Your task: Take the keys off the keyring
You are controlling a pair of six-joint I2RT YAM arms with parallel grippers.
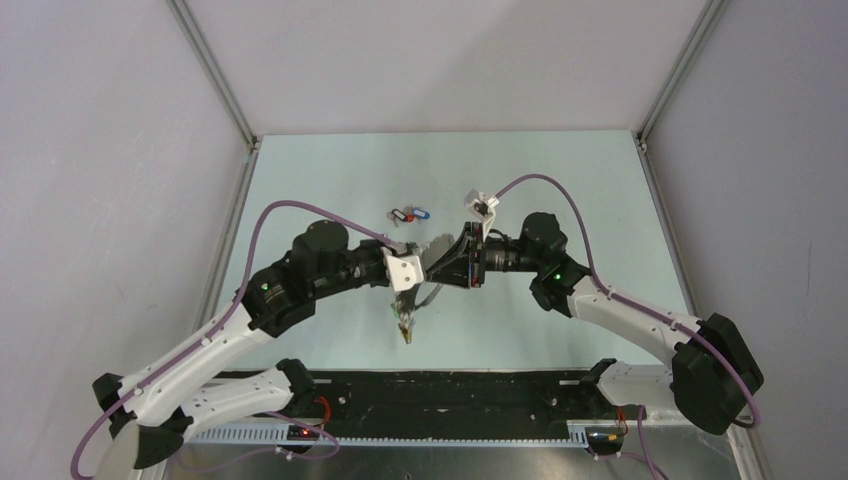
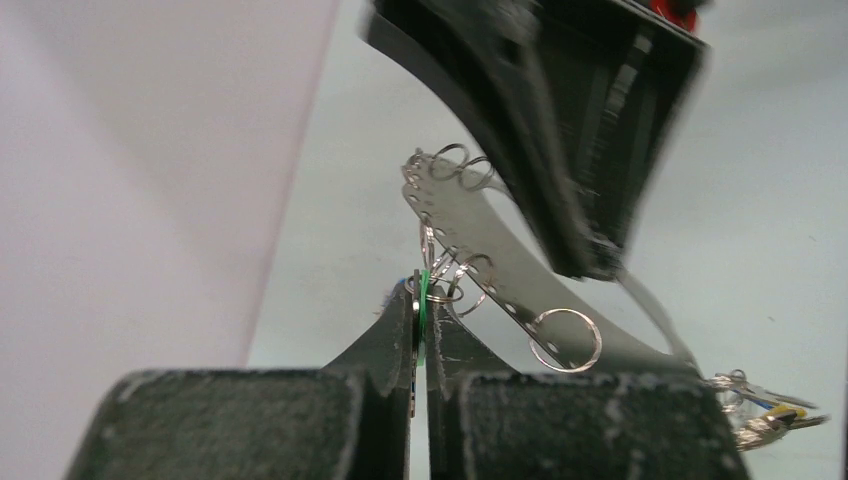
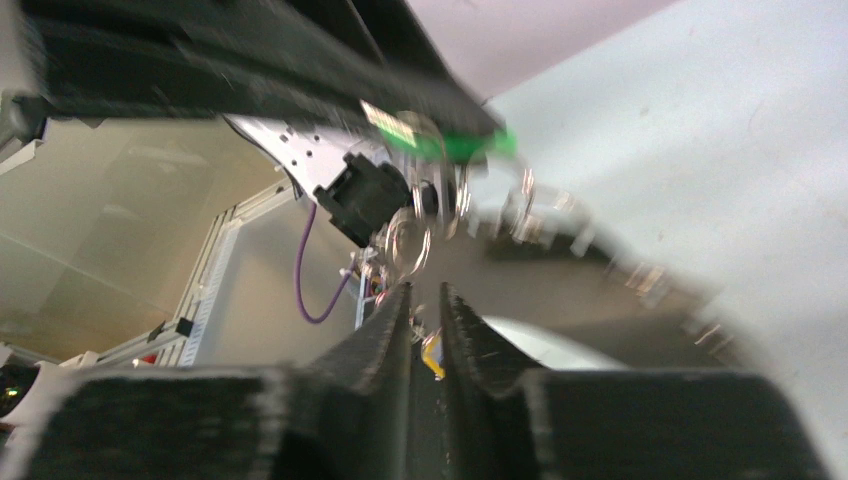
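The keyring (image 2: 500, 262) is a flat grey band with holes, fringed with small silvery rings, held in the air between both arms (image 1: 437, 247). My left gripper (image 2: 421, 292) is shut on a green-headed key (image 2: 423, 300) that hangs on one of the band's small rings. My right gripper (image 3: 427, 290) is opening at the band's edge (image 3: 560, 275); its black finger (image 2: 560, 150) covers the band's upper part in the left wrist view. The green key (image 3: 470, 146) also shows in the right wrist view. A bunch of keys (image 1: 405, 325) dangles below the grippers.
A loose cluster of keys (image 1: 408, 214) with red, blue and black heads lies on the pale green table (image 1: 560, 190) behind the grippers. Grey walls with metal rails (image 1: 215, 75) close in the sides and back. A black strip (image 1: 450, 395) runs along the near edge.
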